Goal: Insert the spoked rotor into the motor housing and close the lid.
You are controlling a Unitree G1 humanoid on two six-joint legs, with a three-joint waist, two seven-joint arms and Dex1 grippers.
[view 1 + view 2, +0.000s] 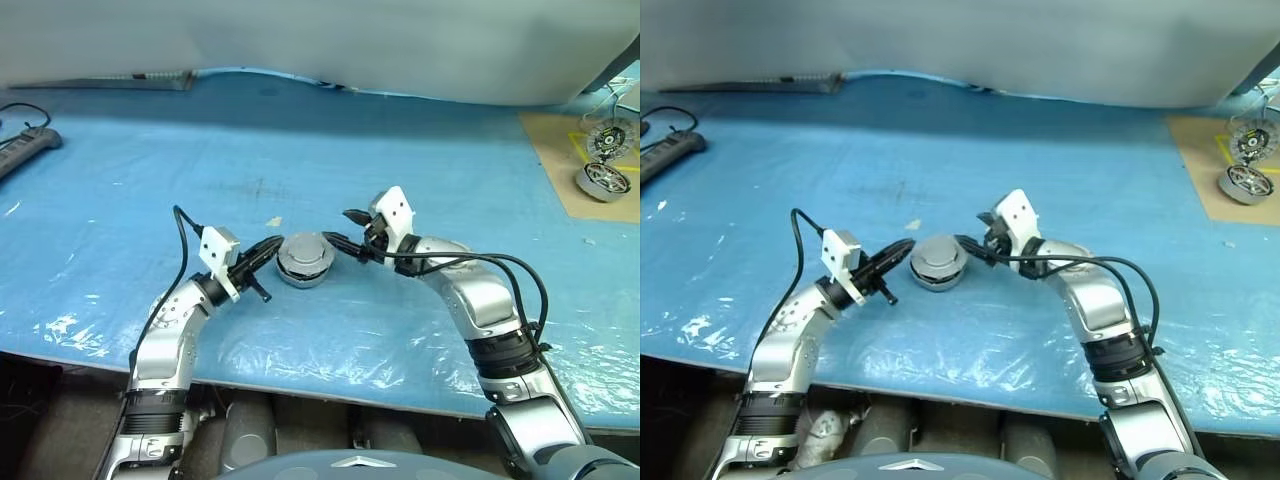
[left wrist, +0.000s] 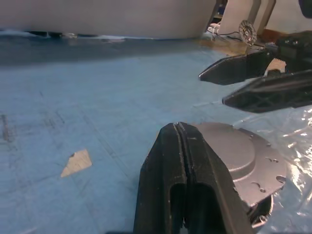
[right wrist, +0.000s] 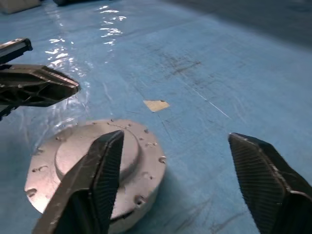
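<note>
The motor housing sits on the blue table, with the lid lying flat on top of it, plain grey face up. The spoked rotor is on the tan mat at the far right. My left gripper is shut with nothing in it, its tips just off the housing's left side. In the left wrist view its closed fingers point at the lid's edge. My right gripper stands open just right of the housing and slightly above it. Its two fingers are spread wide, one over the lid's near edge, and hold nothing.
A small tan scrap lies just behind the housing. A tan mat at the far right carries two other motor parts. A power strip lies far left. Crinkled clear plastic covers the table's front.
</note>
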